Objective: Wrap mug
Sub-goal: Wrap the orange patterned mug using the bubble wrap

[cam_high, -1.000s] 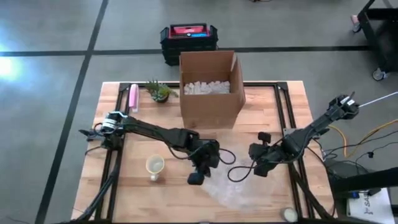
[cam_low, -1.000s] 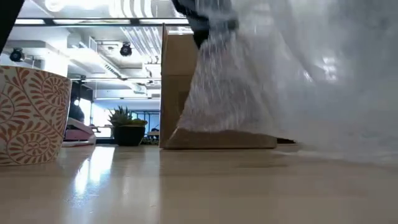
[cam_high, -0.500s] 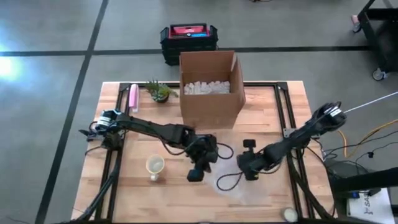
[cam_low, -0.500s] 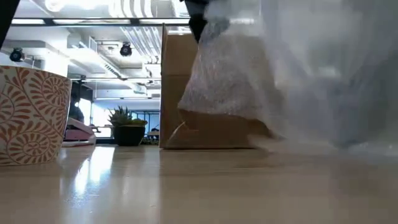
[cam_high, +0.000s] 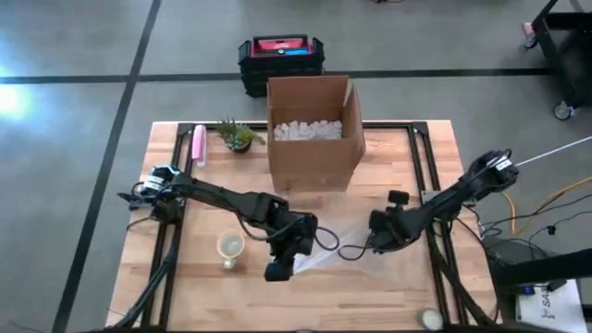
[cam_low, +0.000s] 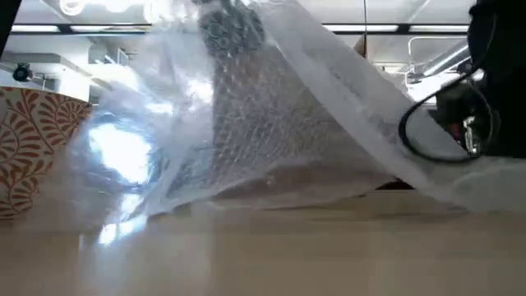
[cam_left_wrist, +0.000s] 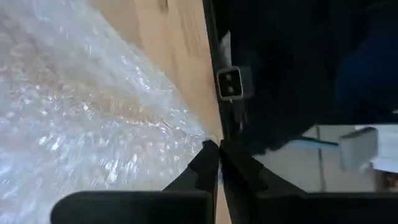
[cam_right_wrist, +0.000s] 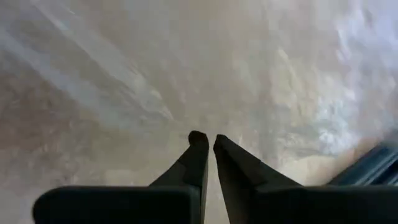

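Pinching the bubble wrap [cam_high: 328,254] at centre frame, only the left gripper [cam_high: 282,264] has fingers closed on the sheet. Mug [cam_high: 229,245] stands lower left, just beside the left gripper. Low view alone shows the mug's [cam_low: 29,152] orange leaf pattern behind the wrap [cam_low: 271,115]. No legible writing.

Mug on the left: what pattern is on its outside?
Orange-brown leafy swirls on cream, best seen on the mug in the low view.

Clear, glossy bubble wrap [cam_low: 271,123] with a bumpy surface lies between both grippers. The table [cam_high: 185,277] is smooth pale wood; the box [cam_high: 313,148] matt brown cardboard.
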You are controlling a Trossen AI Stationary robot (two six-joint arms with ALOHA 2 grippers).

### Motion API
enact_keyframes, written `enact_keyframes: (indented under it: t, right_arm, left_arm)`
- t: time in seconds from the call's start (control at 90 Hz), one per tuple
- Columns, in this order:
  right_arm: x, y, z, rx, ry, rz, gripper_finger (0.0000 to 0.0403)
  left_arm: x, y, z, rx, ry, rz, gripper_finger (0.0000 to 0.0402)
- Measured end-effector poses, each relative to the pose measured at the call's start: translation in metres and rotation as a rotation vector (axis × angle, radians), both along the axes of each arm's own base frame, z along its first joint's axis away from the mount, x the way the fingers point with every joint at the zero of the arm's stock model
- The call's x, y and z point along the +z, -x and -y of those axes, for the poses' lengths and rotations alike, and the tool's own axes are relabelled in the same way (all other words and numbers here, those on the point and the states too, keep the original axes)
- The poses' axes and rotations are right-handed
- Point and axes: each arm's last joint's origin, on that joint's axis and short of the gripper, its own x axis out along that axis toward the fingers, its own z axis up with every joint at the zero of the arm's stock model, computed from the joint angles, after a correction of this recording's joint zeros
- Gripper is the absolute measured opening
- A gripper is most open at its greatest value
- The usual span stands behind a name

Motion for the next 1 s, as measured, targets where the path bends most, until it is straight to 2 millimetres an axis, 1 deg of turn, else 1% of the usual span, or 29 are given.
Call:
enact_keyframes:
  t: [0.078,0.167,0.289,0.389,0.433,0.5,0.589,0.678,0.744,0.8,0.878,1.0]
  right_arm:
    - [0.009,0.001,0.001,-0.002,-0.023,0.052,0.0018]
    - [0.019,0.003,0.004,0.002,-0.023,0.116,0.0018]
    - [0.03,0.006,0.007,-0.016,0.004,0.215,0.0018]
    - [0.034,0.007,0.008,-0.021,-0.004,0.246,0.0018]
    - [0.034,0.007,0.008,-0.022,-0.005,0.249,0.0018]
    - [0.033,0.007,0.007,-0.024,-0.004,0.248,0.0018]
    - [0.03,0.006,0.007,-0.028,0.002,0.239,0.0018]
    - [0.025,0.006,0.007,-0.026,0.013,0.214,0.0018]
    - [0.022,0.005,0.007,-0.025,0.021,0.2,0.0018]
    - [0.019,0.006,0.007,-0.026,0.027,0.185,0.0018]
    - [0.014,0.006,0.007,-0.035,0.035,0.172,0.0018]
    - [0.005,0.009,0.008,-0.042,0.028,0.153,0.0018]
  left_arm:
    - [0.007,0.002,-0.007,0.014,-0.001,-0.023,0.0]
    - [0.029,0.004,-0.018,0.053,-0.063,0.022,0.0]
    - [0.069,0.012,-0.037,0.152,-0.298,0.174,0.0]
    - [0.09,0.019,-0.05,0.267,-0.547,0.27,0.0]
    - [0.095,0.022,-0.054,0.311,-0.631,0.296,0.0]
    - [0.098,0.024,-0.061,0.328,-0.723,0.315,0.0]
    - [0.094,0.025,-0.07,0.35,-0.783,0.28,0.001]
    - [0.082,0.023,-0.077,0.348,-0.805,0.221,0.0039]
    - [0.076,0.022,-0.079,0.331,-0.821,0.184,0.0072]
    - [0.075,0.023,-0.081,0.311,-0.833,0.168,0.0103]
    - [0.081,0.028,-0.082,0.31,-0.836,0.144,0.0148]
    - [0.105,0.042,-0.081,0.419,-0.785,0.119,0.0203]
